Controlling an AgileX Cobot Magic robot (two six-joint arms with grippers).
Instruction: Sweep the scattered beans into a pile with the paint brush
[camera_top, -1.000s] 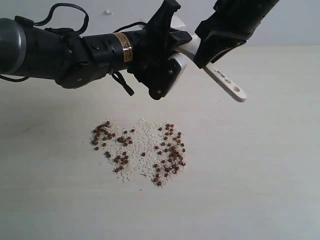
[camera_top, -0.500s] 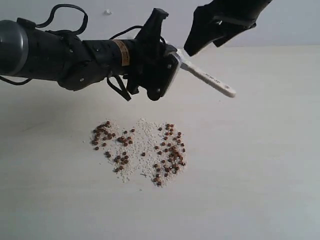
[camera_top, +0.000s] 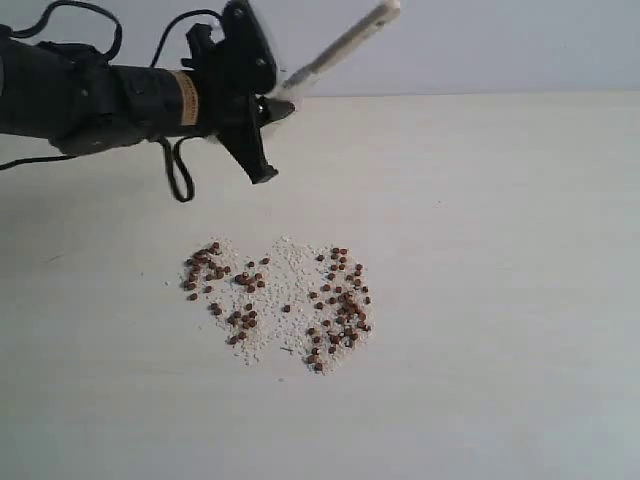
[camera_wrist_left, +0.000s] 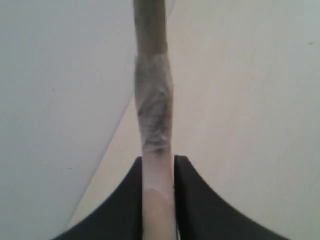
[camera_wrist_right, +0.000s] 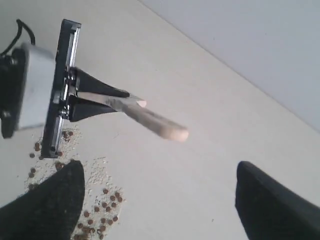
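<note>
Reddish-brown beans (camera_top: 340, 305) lie scattered on the pale table, in a loose patch mixed with off-white crumbs (camera_top: 287, 268). Up and to the left of them, above the table, my left gripper (camera_top: 272, 108) is shut on the paint brush (camera_top: 340, 42). The pale handle slants up and to the right. In the left wrist view the brush (camera_wrist_left: 154, 110) shows edge-on between the black fingers (camera_wrist_left: 192, 200), its silver ferrule just past the fingertips. My right gripper (camera_wrist_right: 160, 210) is out of the exterior view. It hangs wide open and empty, looking down on the beans (camera_wrist_right: 95, 215) and the brush (camera_wrist_right: 150, 120).
A grey wall (camera_top: 500, 40) runs along the table's far edge. A black cable (camera_top: 180, 175) loops below the left arm. Bare tabletop (camera_top: 500, 300) lies to the right of the patch and in front of it.
The right gripper let go of the handle and left the exterior view. The left arm drew back to the left and swung the handle from pointing down-right to pointing up-right.
</note>
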